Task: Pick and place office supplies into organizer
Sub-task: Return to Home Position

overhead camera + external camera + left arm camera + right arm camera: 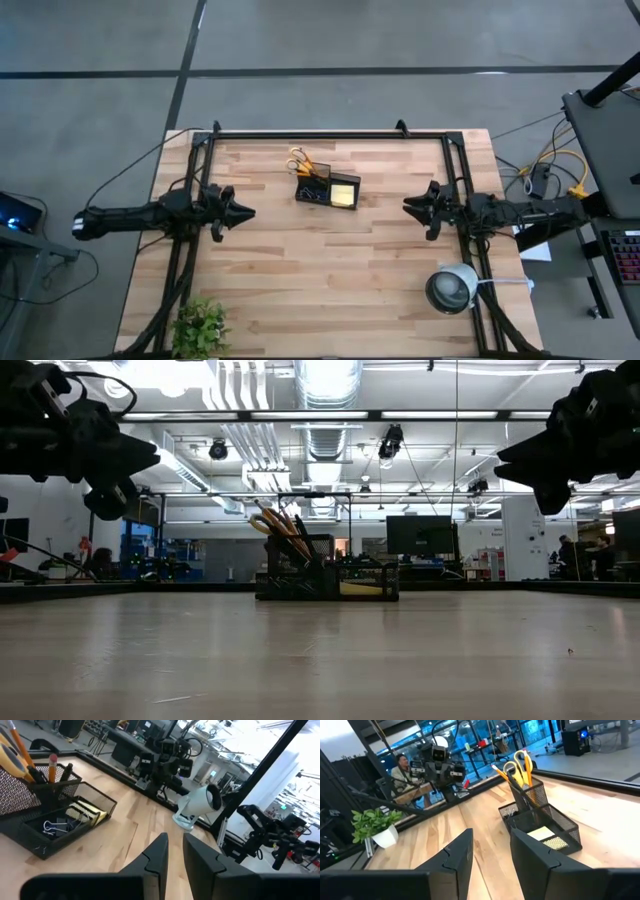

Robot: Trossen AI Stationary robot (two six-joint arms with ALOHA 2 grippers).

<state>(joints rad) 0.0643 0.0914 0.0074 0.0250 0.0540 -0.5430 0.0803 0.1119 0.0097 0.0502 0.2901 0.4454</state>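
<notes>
Wooden table bears organizer; workshop behind, a person seemingly seated.

The right end effector, its fingers parted and empty, hangs over the wooden bench facing the black mesh organizer, which holds yellow-handled scissors upright and a yellow sticky-note pad lying flat, with a green plant well apart.
</notes>
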